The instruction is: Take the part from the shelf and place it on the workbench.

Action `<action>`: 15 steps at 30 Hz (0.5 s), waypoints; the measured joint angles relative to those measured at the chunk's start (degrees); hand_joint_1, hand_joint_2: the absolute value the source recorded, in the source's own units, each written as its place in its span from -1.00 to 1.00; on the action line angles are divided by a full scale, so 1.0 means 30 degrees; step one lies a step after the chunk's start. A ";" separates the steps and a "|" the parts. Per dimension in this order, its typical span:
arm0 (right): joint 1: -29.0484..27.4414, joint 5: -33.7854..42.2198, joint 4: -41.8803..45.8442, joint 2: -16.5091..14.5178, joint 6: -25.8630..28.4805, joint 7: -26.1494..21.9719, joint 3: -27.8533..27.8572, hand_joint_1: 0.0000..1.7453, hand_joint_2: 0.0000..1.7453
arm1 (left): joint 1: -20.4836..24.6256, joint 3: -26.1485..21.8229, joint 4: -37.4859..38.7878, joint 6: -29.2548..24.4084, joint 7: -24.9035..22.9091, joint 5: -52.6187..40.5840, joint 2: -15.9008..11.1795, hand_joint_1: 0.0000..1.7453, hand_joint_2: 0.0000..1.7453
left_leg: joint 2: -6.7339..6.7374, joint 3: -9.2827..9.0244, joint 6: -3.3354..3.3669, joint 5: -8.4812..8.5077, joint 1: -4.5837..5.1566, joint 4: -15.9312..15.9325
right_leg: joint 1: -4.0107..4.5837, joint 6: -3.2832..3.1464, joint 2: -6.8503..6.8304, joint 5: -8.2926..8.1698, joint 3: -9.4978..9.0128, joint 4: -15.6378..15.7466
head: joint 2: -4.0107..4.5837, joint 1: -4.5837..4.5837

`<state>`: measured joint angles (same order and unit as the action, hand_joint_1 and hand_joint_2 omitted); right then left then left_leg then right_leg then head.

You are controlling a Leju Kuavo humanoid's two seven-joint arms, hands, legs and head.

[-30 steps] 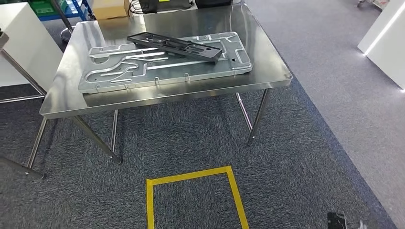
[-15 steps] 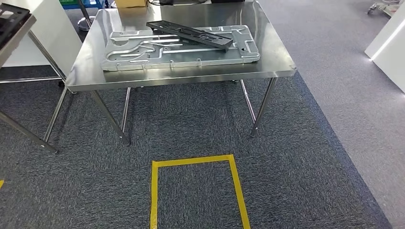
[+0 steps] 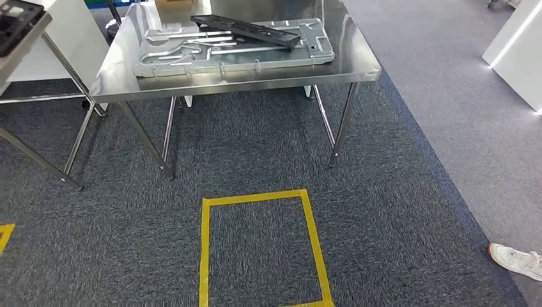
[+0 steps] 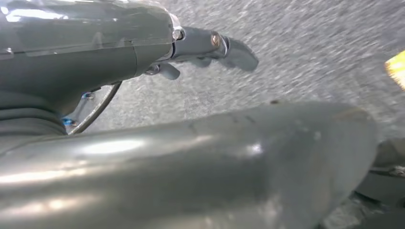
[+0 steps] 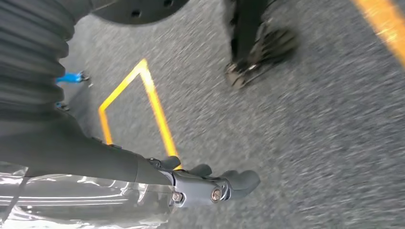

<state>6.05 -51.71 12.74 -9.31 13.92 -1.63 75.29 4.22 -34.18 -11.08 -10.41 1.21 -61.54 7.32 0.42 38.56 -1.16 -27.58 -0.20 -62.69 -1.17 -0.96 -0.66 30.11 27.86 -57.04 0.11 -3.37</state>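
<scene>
Nothing held in the left hand (image 4: 210, 47); fingers loosely extended over grey carpet (image 4: 310, 43), fully open; same for the right hand (image 5: 210, 187), hanging low with fingers slack and bare, yellow floor tape (image 5: 155, 107) just beyond the fingertips.

Well ahead of both hands and higher than either: steel workbench (image 3: 358, 64), carrying a wide silver plate (image 3: 192, 61) with a long black part (image 3: 246, 29) lying aslant across it, touching the plate and apart from both hands. Further off toward the left hand's side: shelf (image 3: 29, 38) bearing a dark gridded piece (image 3: 14, 22), cut off by the picture's edge. Cannot tell which black piece counts as the task's own; likely the same kind of moulding.

Judged by look: thin, long, ribbed plastic, so probably light and fairly stiff, though liable to flex or twist if lifted by one end; matt surface, so probably not slippery; narrow ribs possibly brittle under a hard squeeze. Best taken along the long edges near the middle, or one hand toward each end, keeping it level.

Containers: none plainly open to view; whether the gridded piece on the shelf serves as a tray with anything in it, too small to tell. Beside the right hand's side of the floor, a person's white shoe (image 3: 518, 261).
</scene>
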 joint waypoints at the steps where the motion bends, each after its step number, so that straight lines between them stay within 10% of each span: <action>1: 0.0013 -0.0241 -0.0117 0.0150 -0.0086 0.0346 -0.0175 -1.00 1.00 | -0.0014 -0.0002 0.0000 -0.0095 0.0060 0.0031 -0.0049 -1.00 -1.00 | -0.0001 0.0264 -0.0089 -0.1084 -0.0020 -0.1085 | 0.0016 -0.0059 -0.0049 -0.0246 0.0300 -0.0006 | 0.0000 -0.0002; 3: 0.0012 -0.0870 -0.0411 0.0504 -0.0262 0.1072 -0.0610 -1.00 1.00 | -0.0023 -0.0007 0.0000 -0.0248 0.0160 0.0029 -0.0195 -1.00 -1.00 | -0.0002 0.0496 -0.0198 -0.2314 -0.0039 -0.3294 | 0.0046 -0.0069 -0.0115 -0.0753 0.0967 -0.0044 | 0.0000 -0.0004; 7: 0.0009 -0.1538 -0.0714 0.0874 -0.0355 0.1711 -0.1229 -1.00 -1.00 | -0.0010 -0.0007 0.0000 -0.0158 -0.0121 -0.0282 -0.0379 -1.00 -1.00 | -0.0005 -0.0348 -0.0183 -0.1177 -0.0040 -0.4022 | 0.0062 0.0014 -0.0182 -0.1386 0.1871 -0.0146 | 0.0000 -0.0005; 10: 0.0011 -0.1530 -0.0759 0.0920 -0.0348 0.1727 -0.1319 -1.00 -1.00 | -0.0004 0.0002 0.0000 -0.0037 -0.0374 -0.0398 -0.0421 -1.00 -1.00 | -0.0006 -0.0833 -0.0145 -0.0822 -0.0039 -0.3514 | 0.0062 0.0035 -0.0185 -0.1491 0.2025 -0.0171 | 0.0000 -0.0005; 13: 0.0071 -0.1533 -0.0996 0.1110 -0.0349 0.2246 -0.1635 -1.00 -1.00 | 0.0022 0.0029 -0.0006 0.0395 -0.1455 -0.0726 -0.0596 -1.00 -1.00 | -0.0035 -0.4202 0.0315 -0.1006 0.0108 0.1010 | 0.0081 0.0397 -0.0228 -0.2287 0.2581 -0.0224 | 0.0000 -0.0007; 15: 0.0040 -0.1917 -0.1107 0.1183 -0.0371 0.2945 -0.1884 -1.00 -1.00 | -0.0010 0.0016 0.0002 0.0472 -0.1725 -0.0618 -0.0612 -1.00 -1.00 | -0.0020 -0.5112 0.0748 -0.1195 0.0134 0.2926 | 0.0089 0.0766 -0.0219 -0.2574 0.2873 -0.0309 | 0.0000 -0.0004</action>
<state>6.17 -57.46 9.42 -5.76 12.80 7.20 69.64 4.19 -34.13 -11.08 -8.99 -3.96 -63.39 5.49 0.36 23.23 1.08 -31.17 0.20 -53.91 -0.90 1.34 -1.32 22.39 36.48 -57.97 0.11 -3.38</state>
